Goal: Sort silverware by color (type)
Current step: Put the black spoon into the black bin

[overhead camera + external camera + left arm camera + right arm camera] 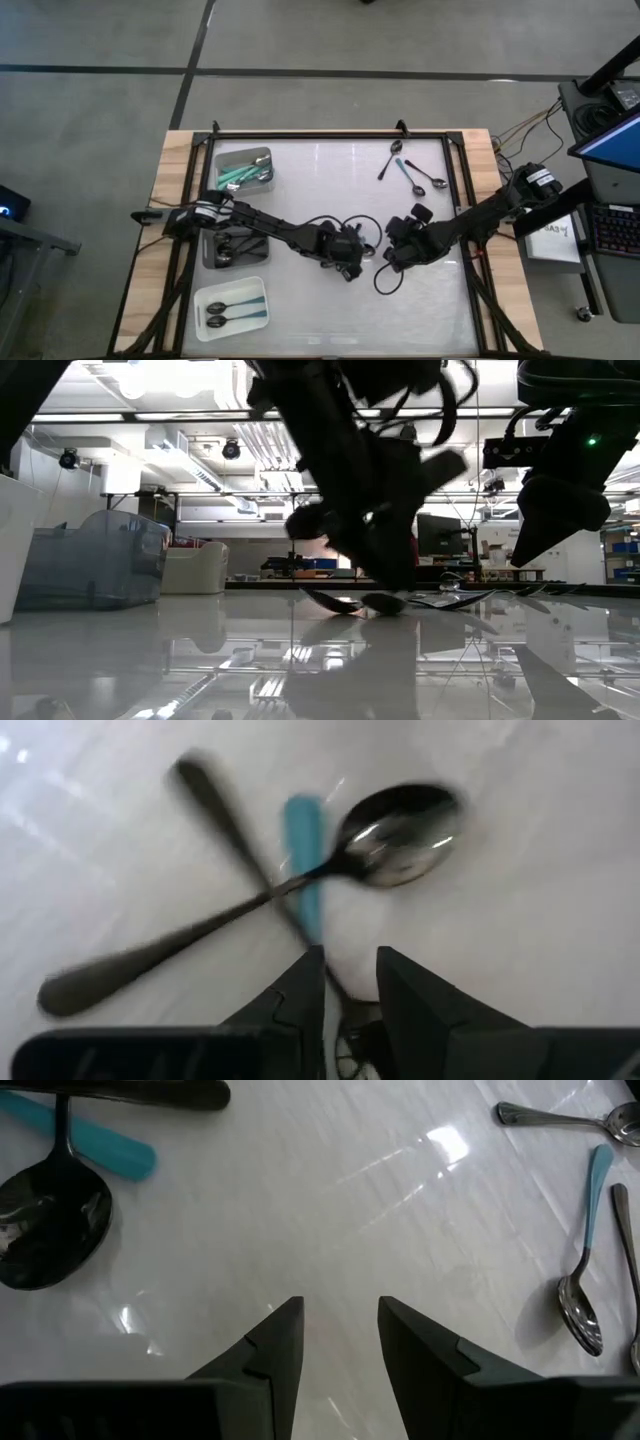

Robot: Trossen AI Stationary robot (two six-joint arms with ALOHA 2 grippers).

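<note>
Three spoons lie crossed on the white table: a black spoon [395, 820] with a shiny dark bowl, a second black handle [215, 810] and a teal-handled spoon [305, 860]. My left gripper [350, 960] is low over this pile near the table's middle [352, 266], open. Its fingers stand either side of the second black spoon's thin metal neck [335, 985]. My right gripper [340, 1308] hangs open over bare table just right of the pile [393, 258], holding nothing. Three more spoons [580, 1280] lie at the far right [415, 172]. My left gripper comes at the second black spoon slanting down, along its length, and the neck [335, 985] runs in between the two fingers close to one finger [305, 995]. I cannot tell whether a finger touches it. The teal spoon lies on the table under the black spoon.
Three trays stand along the left side: a far one with teal spoons [245, 170], a grey one with dark spoons [228, 245], and a near white one with spoons [232, 305]. A cable loop [385, 280] hangs by the grippers. A black frame [330, 134] borders the table.
</note>
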